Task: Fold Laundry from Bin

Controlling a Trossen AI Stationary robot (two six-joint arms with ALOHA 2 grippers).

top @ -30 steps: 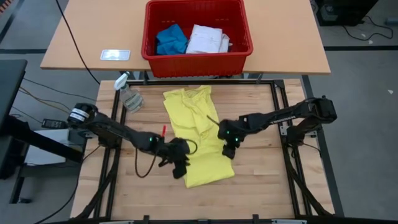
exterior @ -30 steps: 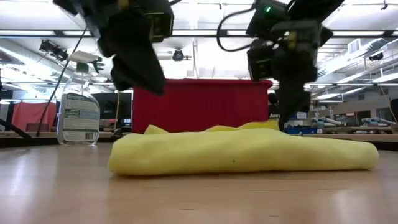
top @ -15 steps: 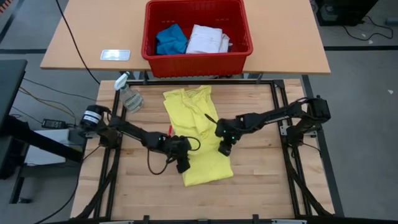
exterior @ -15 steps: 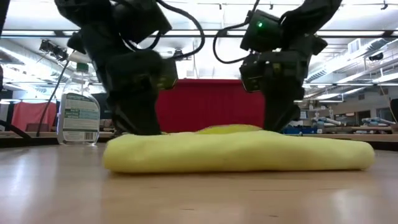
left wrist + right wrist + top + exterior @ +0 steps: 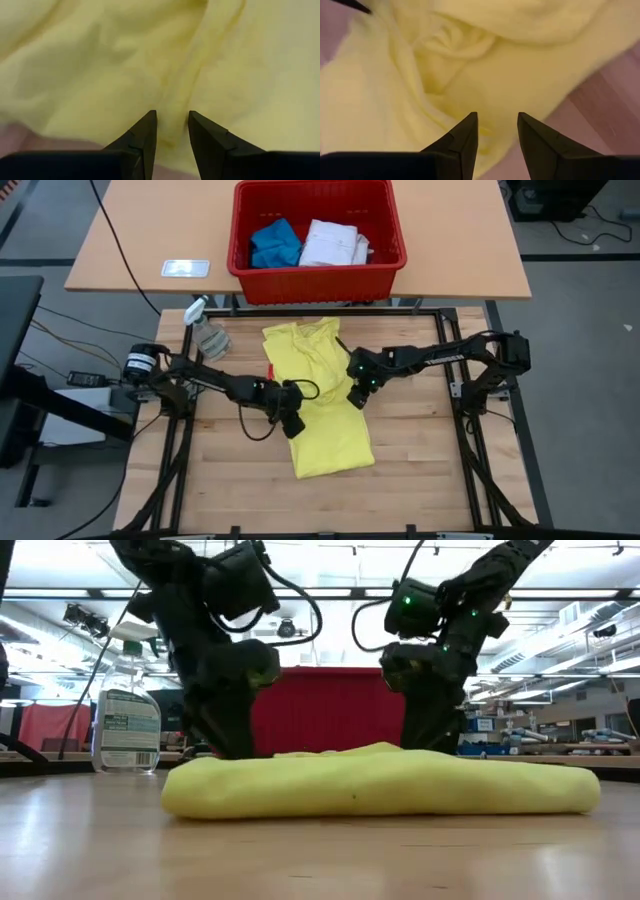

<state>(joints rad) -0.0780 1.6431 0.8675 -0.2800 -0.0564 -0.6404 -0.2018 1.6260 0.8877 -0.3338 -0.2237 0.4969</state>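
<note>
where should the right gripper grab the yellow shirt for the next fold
Probably the shirt's right side edge, where the right gripper sits. The cloth lies flat as a long strip on the table, so only a pinch of the edge from above and the right looks workable. The right wrist view shows open fingers over a bunched fold there. The left gripper is at the opposite edge.

Counts: 2 robot arms, 1 hand each, so left hand [image 5: 291, 423] and right hand [image 5: 357, 394]. 2 benches: tan bench [image 5: 120, 250] and wooden bench [image 5: 420, 470]. 1 red bin [image 5: 315, 277]. 3 garments visible: 1 yellow T-shirt [image 5: 325, 435], 1 blue piece [image 5: 275, 243], 1 white shirt [image 5: 335, 242]. 1 spray bottle [image 5: 208, 333]. 1 small flat white item [image 5: 186, 268] on tan bench.
</note>
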